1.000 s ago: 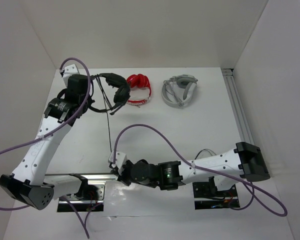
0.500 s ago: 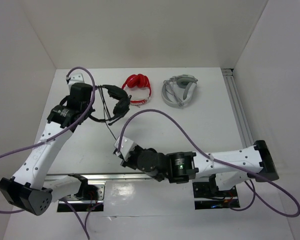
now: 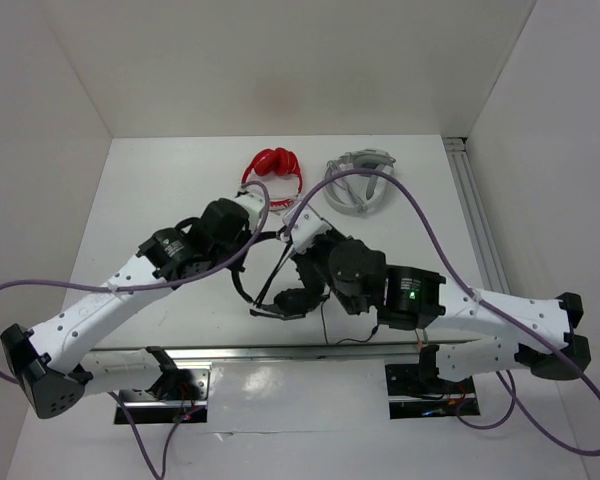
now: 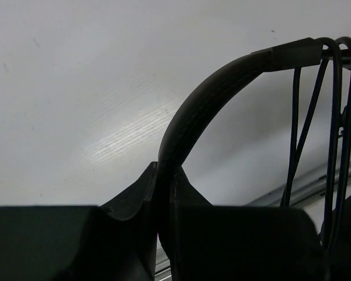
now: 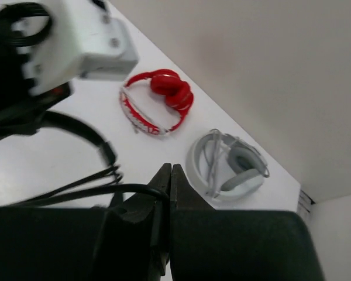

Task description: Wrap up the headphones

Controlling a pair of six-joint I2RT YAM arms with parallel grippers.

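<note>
Headband (image 4: 206,98) of the headphones (image 3: 285,300) pinched by left hand (image 4: 164,182), cable (image 5: 131,188) pinched by right hand (image 5: 170,175), red headphones (image 5: 164,89) close beyond.

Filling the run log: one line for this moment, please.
left gripper shut on headband | right gripper shut on cable | black headphones held between arms

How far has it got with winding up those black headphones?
Partly done. Several strands of cable cross the headband of the headphones, so some turns look made. The left gripper clamps the headband while the right gripper pinches the cable. A loose length trails off toward the near edge, left to wind.
</note>
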